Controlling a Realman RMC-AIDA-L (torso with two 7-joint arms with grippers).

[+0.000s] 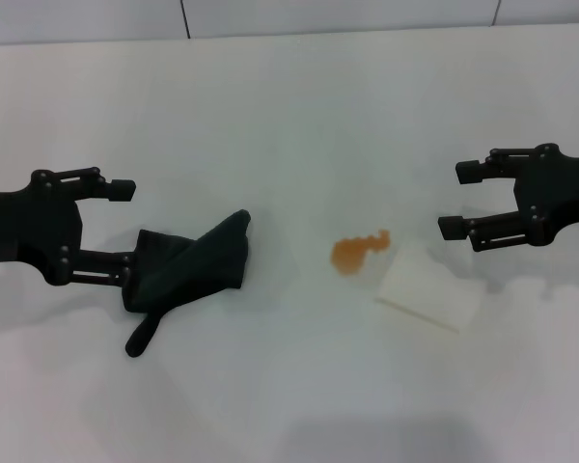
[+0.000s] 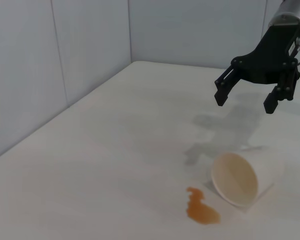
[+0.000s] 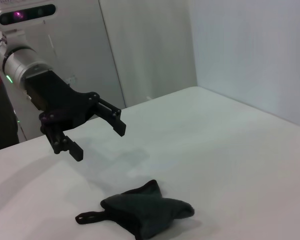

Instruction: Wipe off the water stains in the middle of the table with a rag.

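Nearest to you on the counter (image 1: 299, 125) is the narrow tail of the rag (image 1: 195, 266), which trails toward the near edge from the dark folded bundle lying left of centre. You have not started wiping: the water stain, an orange-brown blotch with a little lobe, sits untouched in the middle of the white surface, well to the right of the rag and with bare counter between them. Just right of the blotch a white paper cup (image 1: 427, 286) lies tipped on its side, its mouth facing the stain and almost touching it. Your left pincer (image 1: 130, 224) is at the rag's left side with its jaws apart; in the head view its lower finger overlaps the cloth, yet the right wrist view shows the pincer raised above the counter and clear of the rag, so judge it as not yet gripping. Your right pincer (image 1: 452, 200) hovers over the far right of the counter, also with jaws apart and holding nothing, above and beyond the cup. By this reading everything is left for you: lower and close on the rag, carry it right to the blotch, and rub until the stain is gone, minding the cup close beside it.
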